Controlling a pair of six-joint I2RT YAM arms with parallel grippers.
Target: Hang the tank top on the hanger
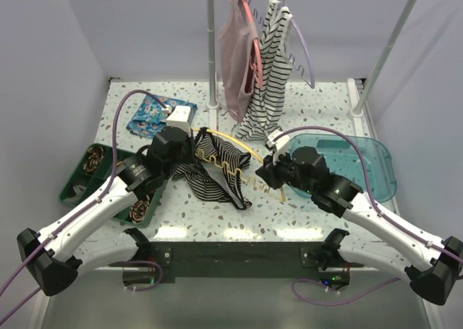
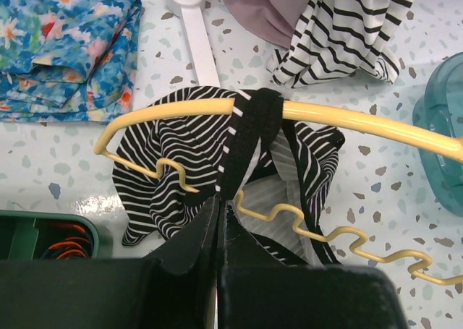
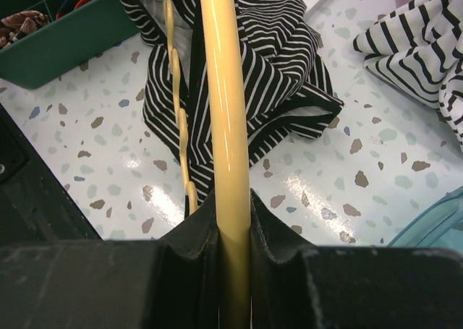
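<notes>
Left wrist view: tank top (image 2: 163,152) at frame centre, soft, light, limp, one dark strap looped over hanger (image 2: 347,121) arch. Strap trim judged surest hold.
Left gripper (image 2: 220,202) pinched closed on that strap.
Right gripper (image 3: 233,202) clamped round stiff, slick arch.
Crowding: rack foot (image 2: 199,40) above, teal tub (image 2: 441,126) right edge, green tray (image 2: 43,231) lower left.
Most room toward frame bottom.
</notes>
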